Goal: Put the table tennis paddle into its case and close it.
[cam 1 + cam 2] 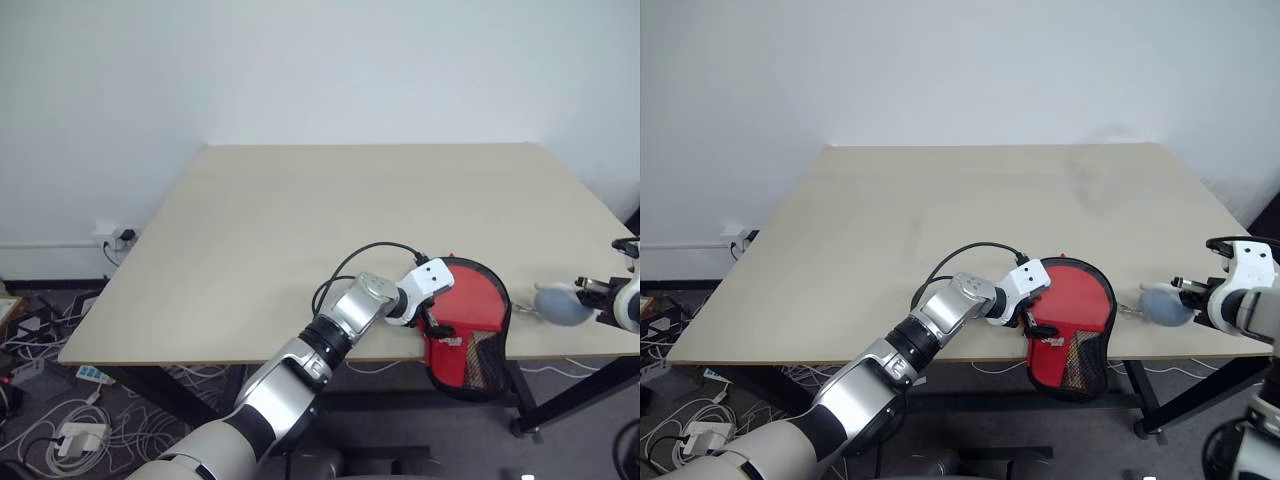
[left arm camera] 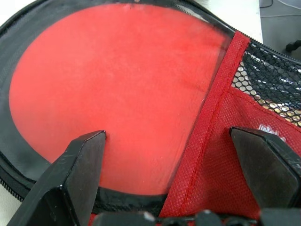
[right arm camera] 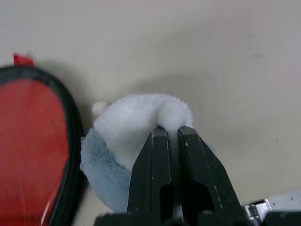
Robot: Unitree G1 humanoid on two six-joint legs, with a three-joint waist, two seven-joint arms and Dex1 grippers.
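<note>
I had the case [image 1: 1072, 330] lying at the near edge of the worktop [image 1: 940, 230], toward my right side, its narrow end with the black mesh patch [image 2: 268, 89] hanging past that edge. The table tennis paddle [image 2: 117, 94] sat inside the case, its red face showing up through the case's clear window and ringed by the black zipper rim. The red fabric flap covered the side nearer the mesh.

My left gripper [image 1: 1038, 315] hung over the case with its fingers spread wide. In the left wrist view, one finger [image 2: 77, 169] sat over the paddle's red face near the rim and the other over the red fabric by the small white lettering. It grasped nothing, and I could not tell whether either tip touched the surface.

My right gripper [image 3: 172, 136] was clenched, its fingers pressed together and pinching the white fluff of a small plush toy [image 3: 127, 146], white and pale blue-grey. The toy was just beside the case, on its right, above the worktop's near edge. From the head views I could not tell whether it rested on the worktop or was lifted off it.
</note>
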